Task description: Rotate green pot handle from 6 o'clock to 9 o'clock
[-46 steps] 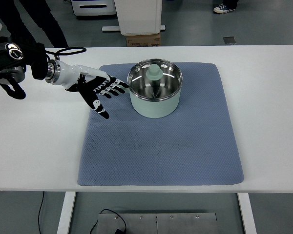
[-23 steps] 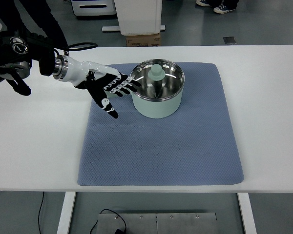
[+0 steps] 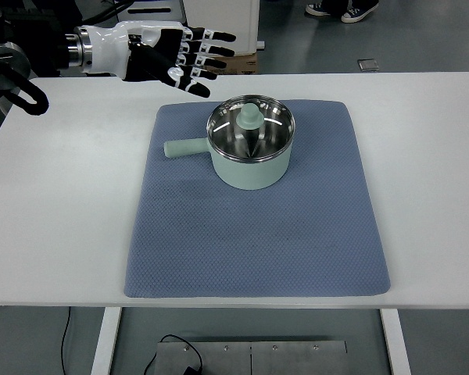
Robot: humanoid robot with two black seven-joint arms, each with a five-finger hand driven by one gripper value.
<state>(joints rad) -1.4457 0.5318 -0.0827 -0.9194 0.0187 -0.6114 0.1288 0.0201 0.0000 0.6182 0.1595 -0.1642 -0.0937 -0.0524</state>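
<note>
A pale green pot [image 3: 252, 152] with a shiny steel inside stands on the blue-grey mat [image 3: 258, 234], toward its far side. Its green handle [image 3: 186, 147] points to the picture's left, at 9 o'clock. A green knob [image 3: 249, 116] sits on the pot's lid. My left hand [image 3: 189, 56] hovers above the table's far edge, up and left of the pot, fingers spread and holding nothing. It is clear of the pot and the handle. The right arm is out of view.
The mat lies on a white table [image 3: 55, 219]. Beyond the far edge stand a white cabinet [image 3: 221, 23] and a cardboard box [image 3: 238, 64]. A person's shoes [image 3: 340, 10] show at the top right.
My left hand has lifted away from the pot's left side and moved up toward the far edge. The handle, hidden by the hand before, now shows pointing left.
</note>
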